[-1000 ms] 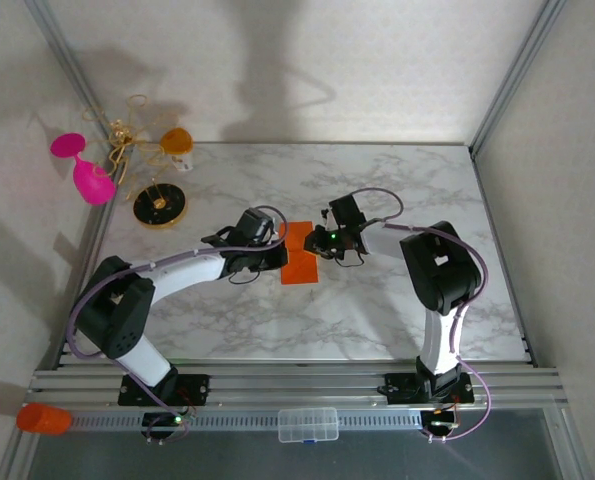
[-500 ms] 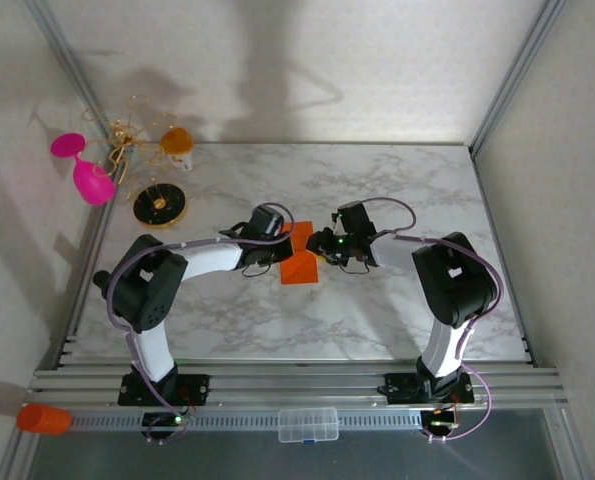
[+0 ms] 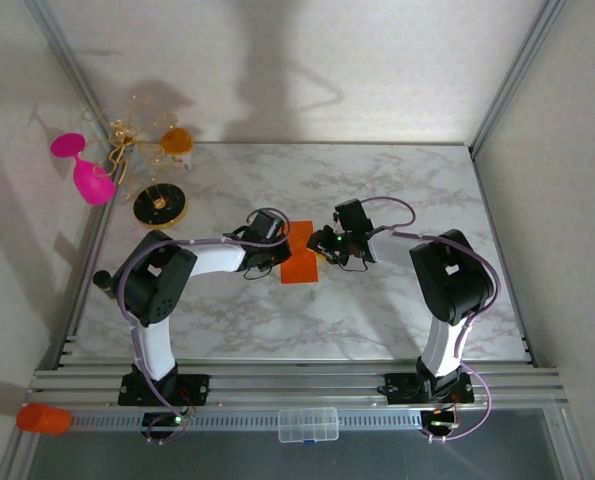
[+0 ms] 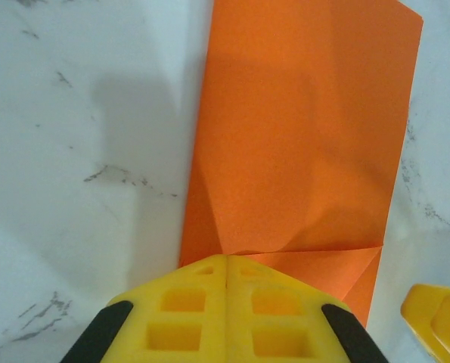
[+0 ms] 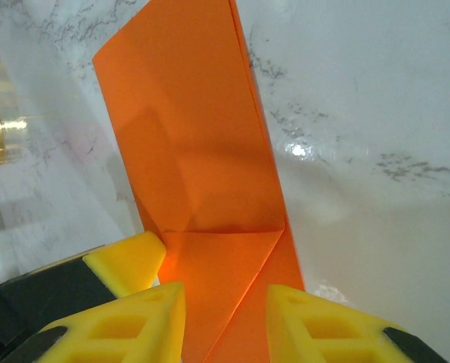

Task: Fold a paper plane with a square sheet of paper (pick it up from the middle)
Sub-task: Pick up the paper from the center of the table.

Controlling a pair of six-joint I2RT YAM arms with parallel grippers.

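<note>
1. While clenched shut, the left pincer (image 4: 226, 261) rests on the left edge of the square sheet of paper (image 4: 300, 128), which lies folded narrow on the bench (image 4: 81, 91).
2. The right pincer (image 5: 225, 302) is released and straddles the corner fold. The step is probably the nose folds, and the next move calls for firm creasing.

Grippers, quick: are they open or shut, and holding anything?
Left gripper: shut, tips at the left edge of the paper.
Right gripper: open, over the paper, holding nothing.

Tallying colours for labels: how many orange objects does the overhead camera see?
3: the folded orange paper in the middle of the table, a small orange-and-white cup at its far left corner, and an orange cylinder by the near left rail. Others may be hidden.
</note>
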